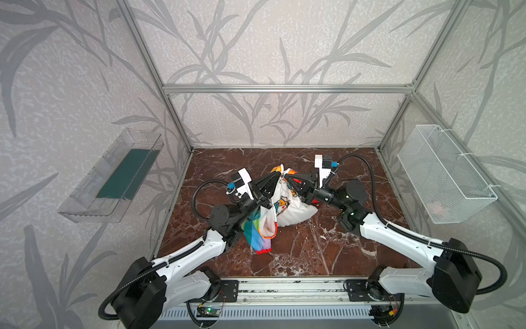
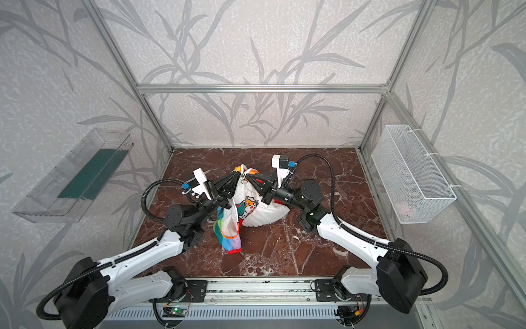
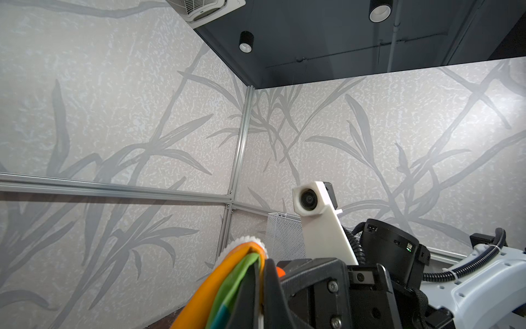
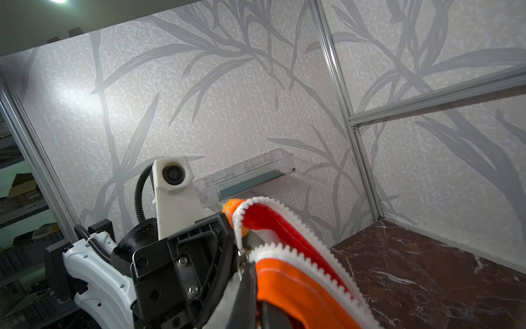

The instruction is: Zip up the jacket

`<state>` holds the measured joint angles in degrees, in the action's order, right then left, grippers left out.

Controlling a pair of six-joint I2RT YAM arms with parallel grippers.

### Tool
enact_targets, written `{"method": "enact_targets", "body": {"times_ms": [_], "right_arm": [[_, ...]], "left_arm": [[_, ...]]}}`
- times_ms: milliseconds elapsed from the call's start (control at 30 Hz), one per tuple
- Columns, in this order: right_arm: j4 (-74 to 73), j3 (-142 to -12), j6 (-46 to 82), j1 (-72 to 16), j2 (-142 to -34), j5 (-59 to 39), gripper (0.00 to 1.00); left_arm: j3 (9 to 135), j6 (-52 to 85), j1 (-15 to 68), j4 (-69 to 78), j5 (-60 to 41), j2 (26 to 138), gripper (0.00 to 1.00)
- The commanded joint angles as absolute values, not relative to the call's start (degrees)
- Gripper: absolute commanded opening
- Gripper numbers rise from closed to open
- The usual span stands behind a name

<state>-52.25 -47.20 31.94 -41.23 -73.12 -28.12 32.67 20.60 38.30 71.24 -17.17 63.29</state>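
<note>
The jacket [image 1: 287, 209] [image 2: 252, 212] hangs bunched over the brown marble table, its white cartoon-printed lining outward. A rainbow-striped sleeve [image 1: 260, 239] with a red cuff trails down to the tabletop. My left gripper [image 1: 277, 174] [image 2: 238, 174] and right gripper [image 1: 286, 178] [image 2: 247, 176] meet tip to tip at the raised top of the cloth. The left gripper [image 3: 262, 267] is shut on an orange and green fold [image 3: 219, 284]. The right gripper [image 4: 253, 266] is shut on the orange edge [image 4: 296, 287] beside the white zipper teeth [image 4: 284, 250]. A small metal pull [image 4: 242, 255] hangs at its tip.
A clear plastic bin [image 1: 113, 176] is fixed to the left wall. A white wire basket [image 1: 444, 173] hangs on the right wall. Aluminium frame posts stand at the back corners of the table [image 1: 313, 256]. Both arms reach in from the front rail.
</note>
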Motion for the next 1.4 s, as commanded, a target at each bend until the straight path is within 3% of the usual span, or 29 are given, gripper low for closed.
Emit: {"method": "enact_targets", "body": {"times_ms": [0, 1367], "right_arm": [[-55.30, -48.69, 32.26, -40.97, -71.27, -28.47, 0.00], [-55.55, -50.63, 32.94, -40.96, -71.07, -28.48, 0.00]], "left_arm": [[34.64, 20.54, 38.58, 74.50, -17.54, 62.93, 0.00], [32.60, 20.63, 38.67, 73.50, -17.56, 62.39, 0.00]]}}
